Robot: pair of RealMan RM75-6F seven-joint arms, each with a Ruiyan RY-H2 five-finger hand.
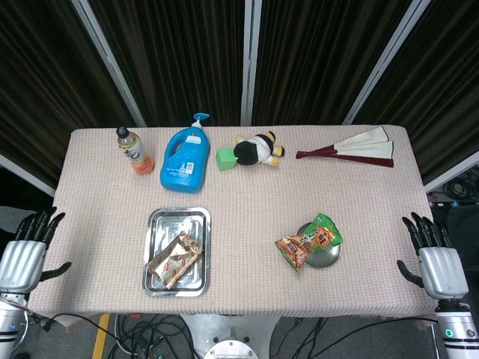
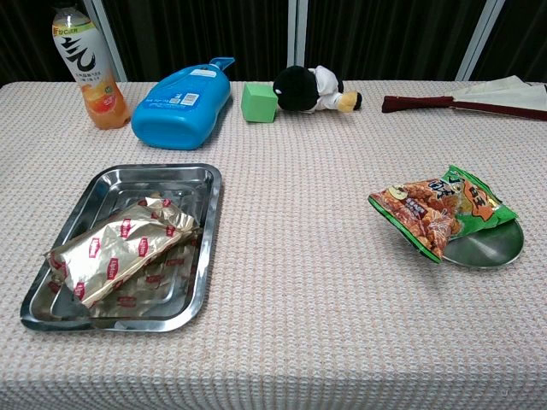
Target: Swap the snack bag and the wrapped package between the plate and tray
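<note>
Nothing has been swapped yet; the snack bag (image 1: 309,241) lies on the plate (image 1: 325,258) and the wrapped package (image 1: 175,259) lies in the tray (image 1: 160,221); the left hand (image 1: 25,250) and the right hand (image 1: 434,258) wait off the table's two ends, fingers spread wide and holding nothing; I think one hand must next reach in and lift one pack out to make room; the writing on both packs and on the bottle (image 2: 90,68) is too small to read
</note>
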